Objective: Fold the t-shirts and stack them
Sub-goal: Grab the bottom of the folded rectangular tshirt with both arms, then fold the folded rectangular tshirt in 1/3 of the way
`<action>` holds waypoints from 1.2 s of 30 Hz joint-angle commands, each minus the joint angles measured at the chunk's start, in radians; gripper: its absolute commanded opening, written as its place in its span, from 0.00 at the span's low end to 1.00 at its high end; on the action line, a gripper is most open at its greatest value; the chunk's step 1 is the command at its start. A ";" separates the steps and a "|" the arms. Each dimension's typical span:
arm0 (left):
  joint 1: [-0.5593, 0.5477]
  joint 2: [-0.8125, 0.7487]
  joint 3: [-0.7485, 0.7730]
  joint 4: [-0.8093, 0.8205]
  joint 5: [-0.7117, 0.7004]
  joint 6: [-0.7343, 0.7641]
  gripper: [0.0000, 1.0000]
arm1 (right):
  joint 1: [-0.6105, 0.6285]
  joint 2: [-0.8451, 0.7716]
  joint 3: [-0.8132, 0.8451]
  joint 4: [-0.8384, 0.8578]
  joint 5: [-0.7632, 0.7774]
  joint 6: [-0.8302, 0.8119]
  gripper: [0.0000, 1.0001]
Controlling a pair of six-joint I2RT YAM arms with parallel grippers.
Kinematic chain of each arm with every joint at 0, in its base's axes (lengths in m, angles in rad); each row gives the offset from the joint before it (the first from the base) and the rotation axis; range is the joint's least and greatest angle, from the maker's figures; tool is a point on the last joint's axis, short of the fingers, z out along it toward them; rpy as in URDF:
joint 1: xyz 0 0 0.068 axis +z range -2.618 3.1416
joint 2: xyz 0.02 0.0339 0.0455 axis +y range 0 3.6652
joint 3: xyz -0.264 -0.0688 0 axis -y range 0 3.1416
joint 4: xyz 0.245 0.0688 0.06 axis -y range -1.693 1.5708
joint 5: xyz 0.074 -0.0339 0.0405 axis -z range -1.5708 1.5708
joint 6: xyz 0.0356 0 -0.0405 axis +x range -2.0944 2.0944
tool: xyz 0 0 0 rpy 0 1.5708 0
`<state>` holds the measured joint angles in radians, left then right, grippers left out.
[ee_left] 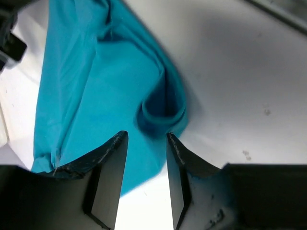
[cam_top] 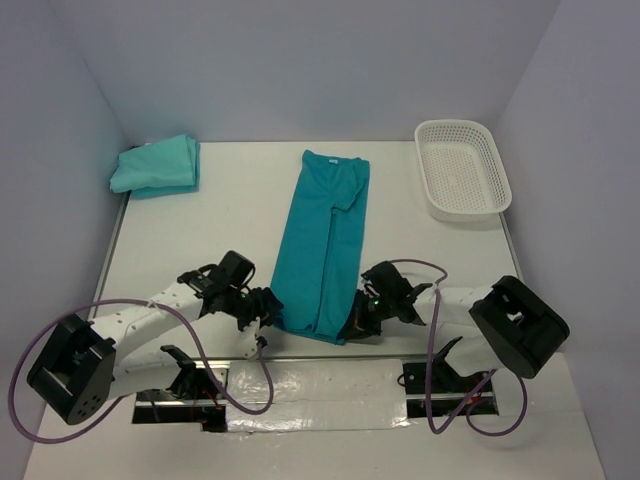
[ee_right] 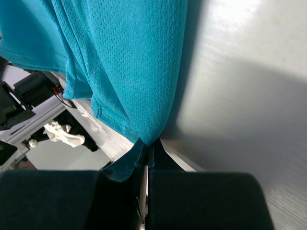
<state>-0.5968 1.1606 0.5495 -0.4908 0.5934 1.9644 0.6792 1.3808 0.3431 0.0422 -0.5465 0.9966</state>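
You are in a robotics lab test cell, not a home: a bare white tabletop [cam_top: 200, 230] is boxed in by plain pale walls [cam_top: 300, 70] on three sides. The left arm [cam_top: 150, 320] and right arm [cam_top: 462, 302] are bolted at its near edge and trail loose purple cables [cam_top: 430, 395] (the t-shirts [cam_top: 325, 250] and white lattice basket [cam_top: 462, 170] are the only household props).

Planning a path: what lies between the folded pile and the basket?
The far end of the long shirt, bare table either side; top view shows it.
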 commanded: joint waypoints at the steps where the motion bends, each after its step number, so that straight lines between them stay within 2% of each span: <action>1: 0.037 -0.036 0.010 -0.026 -0.007 0.120 0.50 | -0.009 0.017 -0.059 -0.108 0.120 -0.052 0.00; 2: 0.051 -0.033 0.015 -0.142 -0.009 0.236 0.49 | -0.012 0.020 -0.062 -0.107 0.114 -0.056 0.00; 4: 0.075 -0.023 0.024 -0.215 -0.006 0.301 0.52 | -0.017 0.030 -0.065 -0.099 0.108 -0.061 0.00; 5: 0.075 -0.021 0.021 -0.188 -0.003 0.282 0.56 | -0.018 0.032 -0.065 -0.097 0.102 -0.067 0.00; 8: 0.074 -0.004 0.006 -0.096 -0.003 0.251 0.60 | -0.020 0.034 -0.070 -0.094 0.100 -0.076 0.00; 10: 0.063 0.037 0.036 -0.101 -0.007 0.243 0.63 | -0.027 0.035 -0.073 -0.093 0.102 -0.081 0.00; 14: 0.032 0.062 0.055 -0.097 0.012 0.209 0.66 | -0.036 0.057 -0.073 -0.081 0.086 -0.093 0.00; 18: -0.040 0.028 -0.008 -0.057 0.014 0.165 0.65 | -0.043 0.064 -0.067 -0.082 0.079 -0.102 0.00; 21: -0.060 0.030 -0.039 -0.028 0.011 0.143 0.60 | -0.049 0.055 -0.066 -0.087 0.080 -0.108 0.00; 26: -0.064 0.099 -0.034 0.028 -0.043 0.105 0.35 | -0.073 0.054 -0.062 -0.102 0.069 -0.130 0.00; 27: -0.064 0.117 -0.022 0.026 -0.049 0.091 0.25 | -0.078 0.049 -0.064 -0.103 0.068 -0.133 0.00; 31: -0.064 0.123 0.042 -0.021 0.003 0.013 0.00 | -0.089 0.012 -0.027 -0.168 0.082 -0.159 0.00; 32: -0.064 0.122 0.090 -0.063 0.020 -0.016 0.00 | -0.089 -0.020 -0.009 -0.224 0.100 -0.176 0.00; 33: -0.064 0.113 0.119 -0.075 0.041 -0.135 0.00 | -0.093 -0.041 0.031 -0.254 0.103 -0.184 0.00; 36: -0.051 0.117 0.249 -0.155 0.095 -0.342 0.00 | -0.118 -0.136 0.136 -0.355 0.132 -0.210 0.00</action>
<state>-0.6571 1.2804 0.6746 -0.5579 0.5838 1.8435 0.5911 1.3178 0.3820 -0.1398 -0.5434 0.8604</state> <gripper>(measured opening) 0.038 0.018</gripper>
